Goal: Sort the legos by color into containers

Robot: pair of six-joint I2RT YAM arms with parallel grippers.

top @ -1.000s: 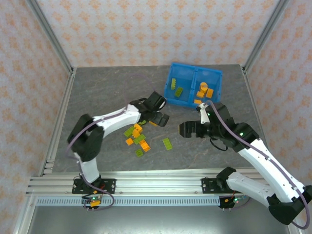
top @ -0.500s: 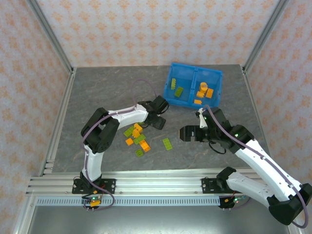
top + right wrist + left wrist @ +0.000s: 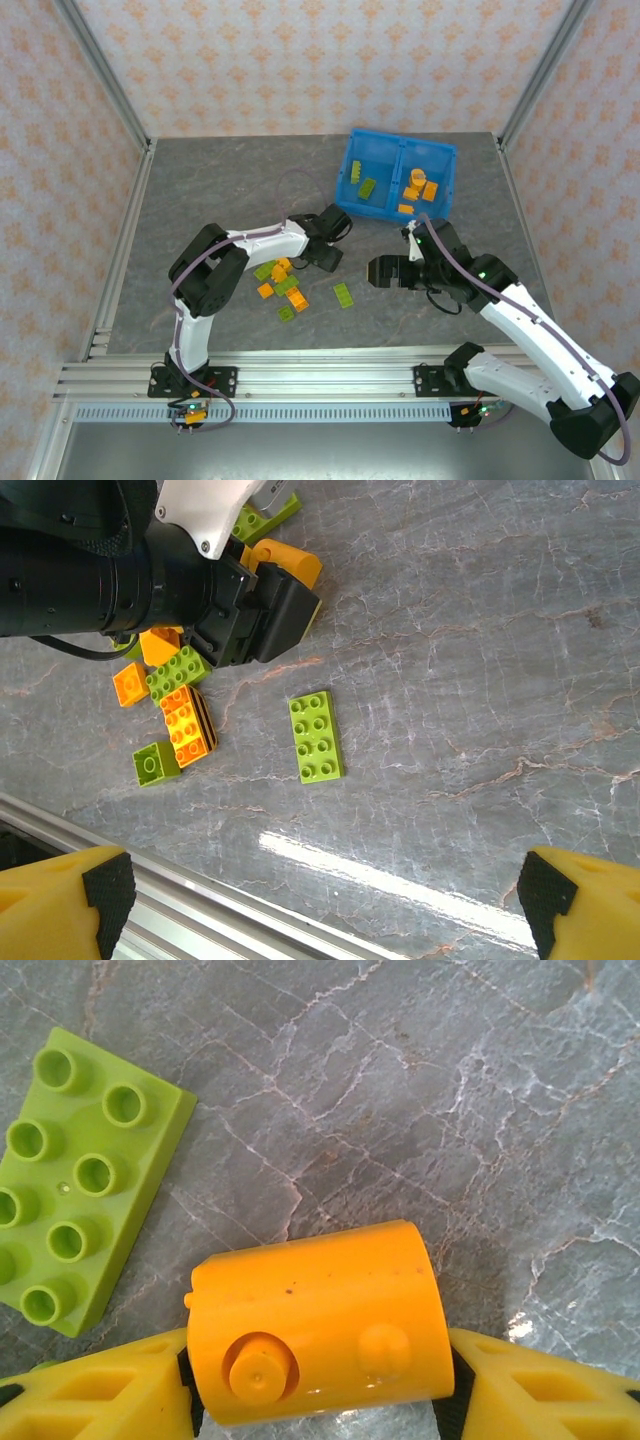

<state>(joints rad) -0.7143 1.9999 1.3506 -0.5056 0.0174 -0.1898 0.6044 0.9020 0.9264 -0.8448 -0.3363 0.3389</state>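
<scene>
My left gripper (image 3: 325, 255) (image 3: 320, 1392) is shut on a rounded orange lego (image 3: 315, 1330) (image 3: 288, 562), held just above the table at the right edge of the loose pile (image 3: 280, 280). A lime two-by-four lego (image 3: 85, 1175) lies flat beside it. My right gripper (image 3: 375, 270) (image 3: 325, 890) stands open over bare table, with a lime flat lego (image 3: 317, 736) (image 3: 343, 294) ahead of it. The dark-striped orange lego (image 3: 185, 725) lies in the pile. The blue bin (image 3: 398, 150) holds lime legos (image 3: 368, 187) in its left compartment and orange legos (image 3: 420, 185) in its right.
The left arm's black wrist (image 3: 120, 575) reaches across the upper left of the right wrist view. A small lime lego (image 3: 155, 762) and an orange one (image 3: 130, 683) lie near the striped one. The metal rail (image 3: 320, 375) runs along the table's near edge.
The left arm has folded its elbow inward and its gripper has slid slightly toward the near edge, still by the pile. The right gripper has barely moved.
</scene>
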